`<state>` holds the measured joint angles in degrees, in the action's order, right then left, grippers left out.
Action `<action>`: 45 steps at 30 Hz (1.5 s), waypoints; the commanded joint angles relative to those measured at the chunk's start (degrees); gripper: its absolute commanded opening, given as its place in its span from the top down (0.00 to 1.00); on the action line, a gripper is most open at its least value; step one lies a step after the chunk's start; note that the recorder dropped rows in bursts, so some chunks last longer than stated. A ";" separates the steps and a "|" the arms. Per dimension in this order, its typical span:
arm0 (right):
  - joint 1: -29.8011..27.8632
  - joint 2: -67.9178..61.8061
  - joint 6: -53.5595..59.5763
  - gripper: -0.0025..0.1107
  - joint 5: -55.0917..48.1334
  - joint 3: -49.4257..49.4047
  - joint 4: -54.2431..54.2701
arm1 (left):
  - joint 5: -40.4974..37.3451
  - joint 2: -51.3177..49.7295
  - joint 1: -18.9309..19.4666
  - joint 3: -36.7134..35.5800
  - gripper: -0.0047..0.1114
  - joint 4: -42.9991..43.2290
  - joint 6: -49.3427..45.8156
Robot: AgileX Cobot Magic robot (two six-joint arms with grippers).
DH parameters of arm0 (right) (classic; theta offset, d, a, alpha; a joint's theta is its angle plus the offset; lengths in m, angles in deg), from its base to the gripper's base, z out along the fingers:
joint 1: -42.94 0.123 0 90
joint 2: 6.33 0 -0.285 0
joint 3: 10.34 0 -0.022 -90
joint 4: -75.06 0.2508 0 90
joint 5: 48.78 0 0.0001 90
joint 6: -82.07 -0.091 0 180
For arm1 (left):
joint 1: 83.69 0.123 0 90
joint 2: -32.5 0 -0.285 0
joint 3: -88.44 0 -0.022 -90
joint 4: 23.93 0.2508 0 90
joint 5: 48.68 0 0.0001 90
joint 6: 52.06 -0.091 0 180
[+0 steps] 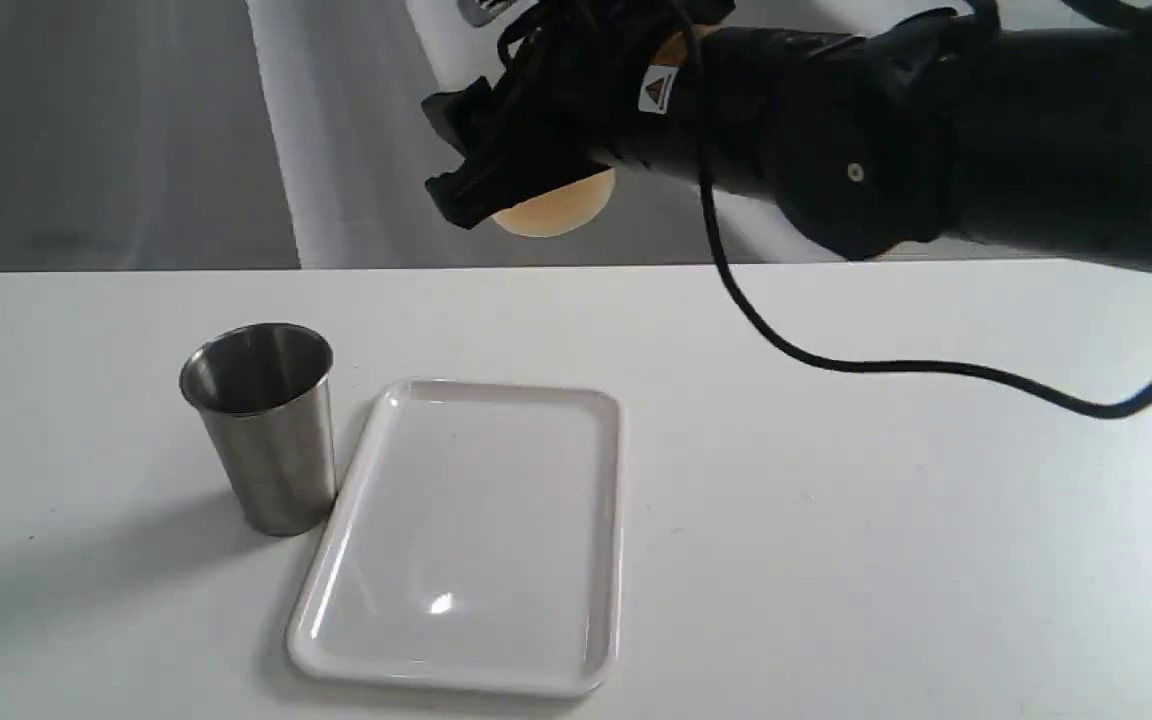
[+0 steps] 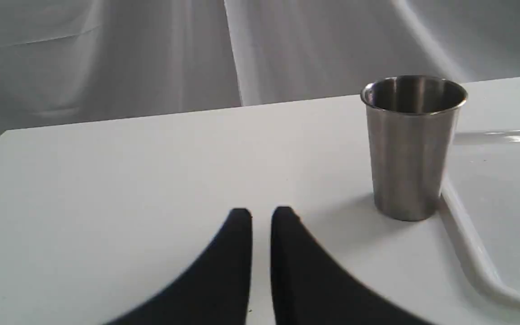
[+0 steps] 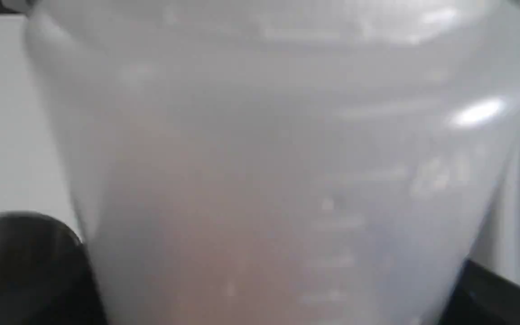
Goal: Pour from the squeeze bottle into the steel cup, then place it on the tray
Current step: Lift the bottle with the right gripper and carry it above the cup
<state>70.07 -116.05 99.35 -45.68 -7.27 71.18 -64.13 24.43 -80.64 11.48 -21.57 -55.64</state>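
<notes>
Fingers (image 3: 20,266) of the right gripper (image 1: 461,150) stand wide and clamp the squeeze bottle (image 3: 287,158) in the air, while the left gripper (image 2: 262,216) has its fingers nearly together, a slit between them, gripping nothing. The right wrist view shows only the bottle's blurred translucent wall, faintly amber near the fingers; the exterior view shows its amber end under the gripper. The steel cup (image 1: 261,425), its visible inner wall bare, stands upright just beyond the left fingers and well below the right ones, just beside the tray (image 1: 466,680).

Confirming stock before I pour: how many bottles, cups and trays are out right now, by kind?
squeeze bottle: 1
steel cup: 1
tray: 1
Total: 3
</notes>
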 commanded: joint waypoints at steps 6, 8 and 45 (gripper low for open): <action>1.64 -6.81 3.54 0.98 -6.83 9.46 -1.29 | 0.25 0.28 -0.36 -0.25 0.89 -0.02 0.10; 2.40 -8.41 3.54 0.98 -6.83 11.44 -1.42 | 0.25 0.28 -0.36 -0.25 0.89 -0.02 0.10; 5.43 -17.70 -48.95 0.98 -17.57 22.46 -60.18 | 0.25 0.28 -0.36 -0.25 0.89 -0.02 0.10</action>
<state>75.56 -133.91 54.51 -62.73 14.26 16.14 -64.13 24.43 -80.64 11.48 -21.57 -55.64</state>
